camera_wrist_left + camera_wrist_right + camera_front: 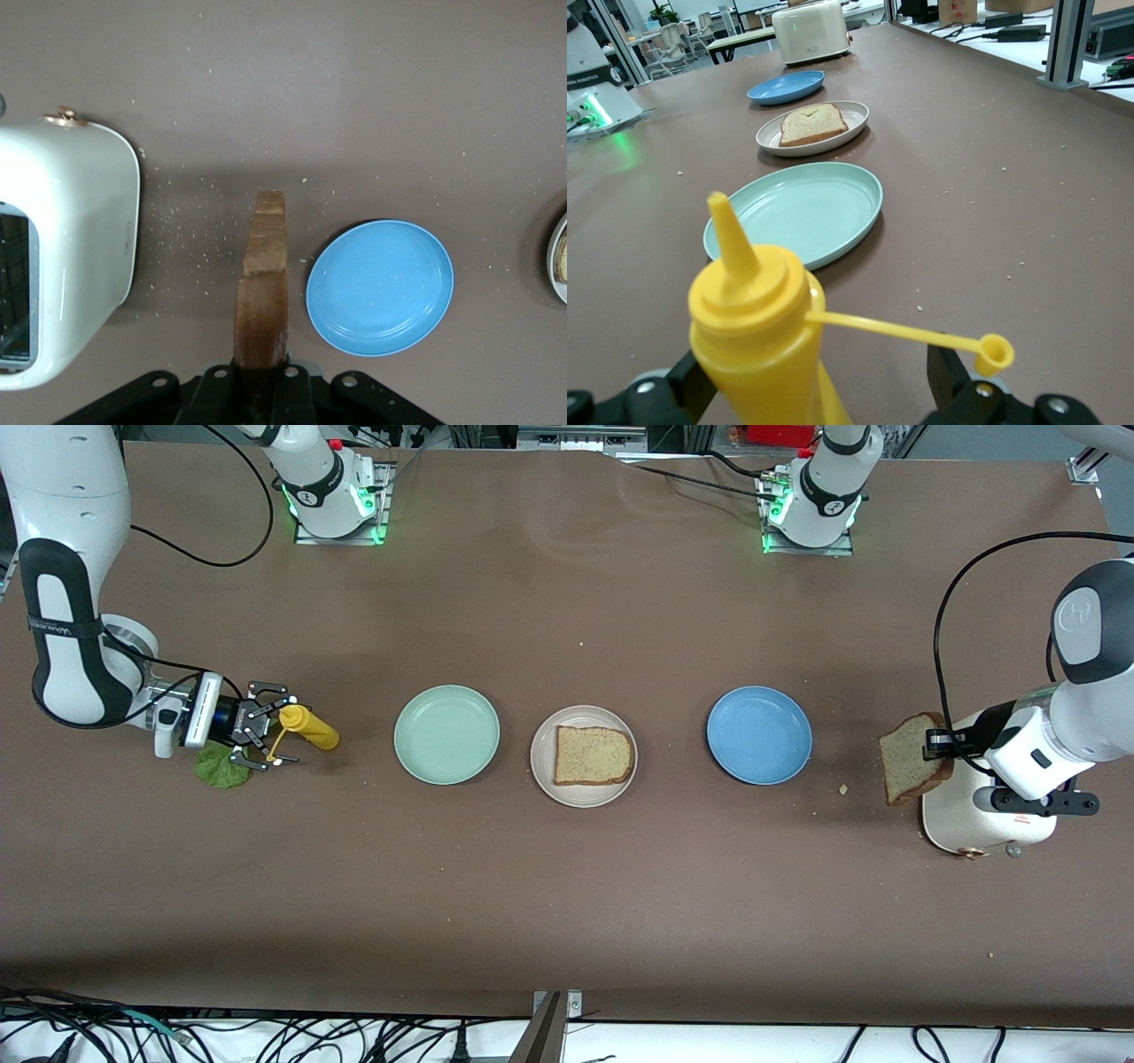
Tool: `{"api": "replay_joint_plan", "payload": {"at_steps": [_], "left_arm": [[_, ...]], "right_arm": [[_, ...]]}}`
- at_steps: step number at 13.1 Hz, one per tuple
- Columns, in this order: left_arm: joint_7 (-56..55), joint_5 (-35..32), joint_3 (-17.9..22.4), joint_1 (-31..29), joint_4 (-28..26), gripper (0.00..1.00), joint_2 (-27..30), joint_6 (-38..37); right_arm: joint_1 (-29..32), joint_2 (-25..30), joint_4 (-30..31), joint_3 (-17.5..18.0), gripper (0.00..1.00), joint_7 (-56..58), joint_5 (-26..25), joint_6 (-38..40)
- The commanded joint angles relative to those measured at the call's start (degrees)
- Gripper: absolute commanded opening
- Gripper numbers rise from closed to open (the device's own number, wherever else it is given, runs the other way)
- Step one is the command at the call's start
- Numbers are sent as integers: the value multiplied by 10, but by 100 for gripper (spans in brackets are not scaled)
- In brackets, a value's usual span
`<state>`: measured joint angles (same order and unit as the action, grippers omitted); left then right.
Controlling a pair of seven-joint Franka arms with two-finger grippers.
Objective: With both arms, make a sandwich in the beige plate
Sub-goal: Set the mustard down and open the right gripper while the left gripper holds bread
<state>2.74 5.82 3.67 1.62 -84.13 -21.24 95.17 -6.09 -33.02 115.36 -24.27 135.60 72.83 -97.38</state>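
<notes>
While one bread slice (593, 755) lies flat in the beige plate (542, 766) between the mint plate (446, 734) and blue plate (758, 734), the left gripper (937, 745) has its fingers clamped on a second slice (908, 760), held on edge over the bench (567, 886) beside the toaster (961, 819). The right gripper (266, 737) has its fingers spread around an upright mustard bottle (310, 728), beside a lettuce leaf (220, 769).

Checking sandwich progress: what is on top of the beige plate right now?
One brown bread slice lies flat on the beige plate, nothing on top of it. Whether anything sits under the slice cannot be seen; it covers the plate's middle.
</notes>
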Motion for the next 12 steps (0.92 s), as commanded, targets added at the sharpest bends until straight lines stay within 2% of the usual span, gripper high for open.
{"api": "replay_joint_plan", "payload": {"at_steps": [1,4,8,10,12], "left_arm": [[-19,7,0,3,12,0,1,-27],[-28,5,3,4,41,0,-1,-74],[-32,6,4,3,41,0,-1,-78],[-31,5,4,7,37,0,-1,-79],[-32,6,4,11,35,0,-1,-79]], "right_arm": [[5,31,-5,-9,100,-63,-36,21],[5,65,-23,-12,100,-149,-96,22],[4,87,-68,-26,100,-292,-185,18],[6,127,-74,-29,100,-406,-289,-2],[6,155,-73,-28,100,-484,-376,-55]]}}
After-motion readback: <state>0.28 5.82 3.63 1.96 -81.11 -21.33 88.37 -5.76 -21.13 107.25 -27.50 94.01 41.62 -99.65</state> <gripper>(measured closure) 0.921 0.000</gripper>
